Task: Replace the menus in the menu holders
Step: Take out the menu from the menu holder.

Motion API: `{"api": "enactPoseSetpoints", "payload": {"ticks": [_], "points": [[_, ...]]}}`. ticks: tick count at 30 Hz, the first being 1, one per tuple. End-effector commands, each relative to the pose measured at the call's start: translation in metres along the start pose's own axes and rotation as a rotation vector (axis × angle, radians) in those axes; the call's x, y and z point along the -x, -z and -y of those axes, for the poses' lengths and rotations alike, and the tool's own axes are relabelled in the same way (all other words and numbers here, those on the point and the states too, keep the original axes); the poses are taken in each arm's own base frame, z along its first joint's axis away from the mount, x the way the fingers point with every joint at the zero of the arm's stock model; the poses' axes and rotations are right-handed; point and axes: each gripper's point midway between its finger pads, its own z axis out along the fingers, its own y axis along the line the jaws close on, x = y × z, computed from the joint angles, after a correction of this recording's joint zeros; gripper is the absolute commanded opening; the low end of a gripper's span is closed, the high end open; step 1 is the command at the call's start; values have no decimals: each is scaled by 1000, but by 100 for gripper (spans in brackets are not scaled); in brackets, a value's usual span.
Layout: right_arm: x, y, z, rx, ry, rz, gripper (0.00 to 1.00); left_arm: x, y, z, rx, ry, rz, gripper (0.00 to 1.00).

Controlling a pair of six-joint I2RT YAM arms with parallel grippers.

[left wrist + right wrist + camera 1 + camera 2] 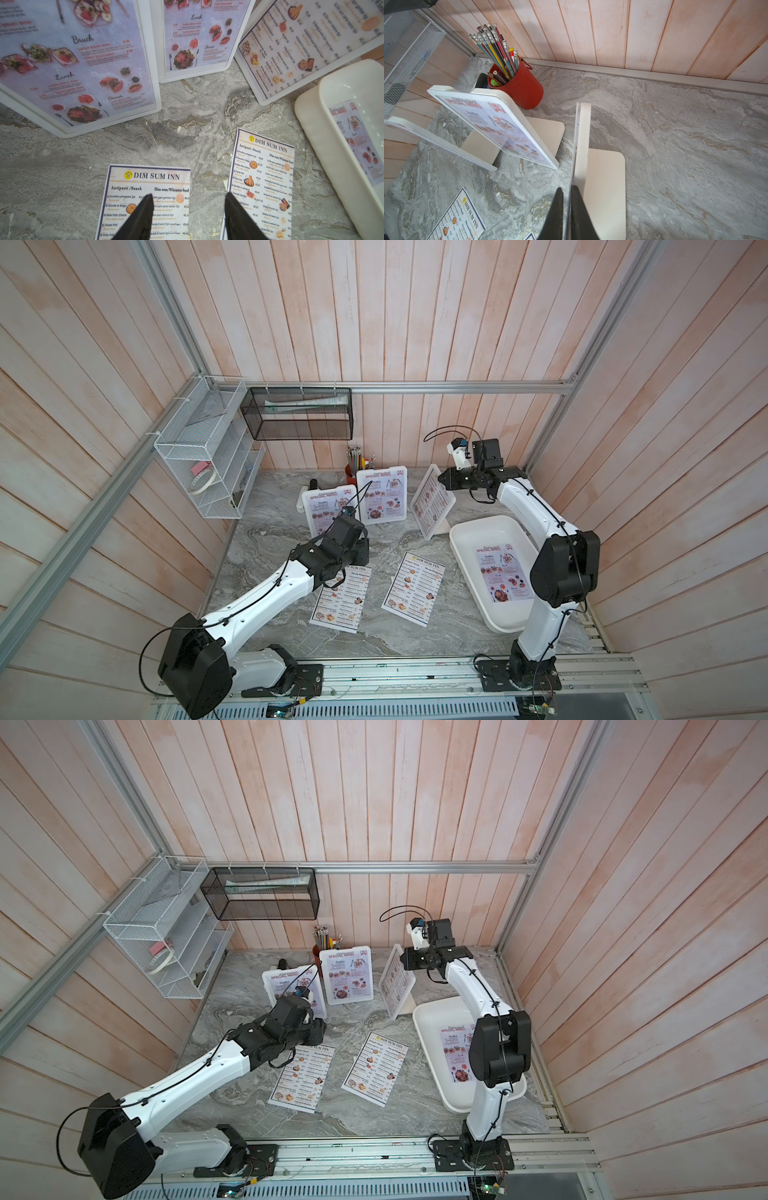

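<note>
Grey marbled surface (395, 639), boxed in by pale wooden plank walls (415, 323). At the back stand three upright white plastic menu holders with rounded corners: left holder (158, 99) with a pale lilac SPECIAL MENU paper sheet (83, 62), middle holder (160, 52) with a second lilac sheet (197, 35), right holder (584, 128), angled toward the middle one, with a white DIM SUM INN sheet (301, 41). Two more white DIM SUM INN sheets lie flat up front, apart: left flat sheet (149, 187), right flat sheet (266, 176). A third lilac sheet (503, 572) lies in the large shallow white plastic tray (467, 572) on the right. Over the flat pair the left jaws hang partly open, gripping nothing. Up at the right holder the right jaws are pinched almost closed on its thin top edge; clear pane or paper, cannot tell. Red cylindrical cup of pencils (525, 89) sits behind the middle holder.
</note>
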Motion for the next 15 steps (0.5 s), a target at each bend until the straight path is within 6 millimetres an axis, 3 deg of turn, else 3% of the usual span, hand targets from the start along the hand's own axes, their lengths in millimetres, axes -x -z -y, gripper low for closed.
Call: {"api": "enactPoseSetpoints", "payload": {"ticks": [1,15], "points": [[0,12,-6,34,-25,8,10,6,6,-4,12,5,30,57],[10,29,-5,76,-71,63,8,4,7,-5,7,13,31,57]]}}
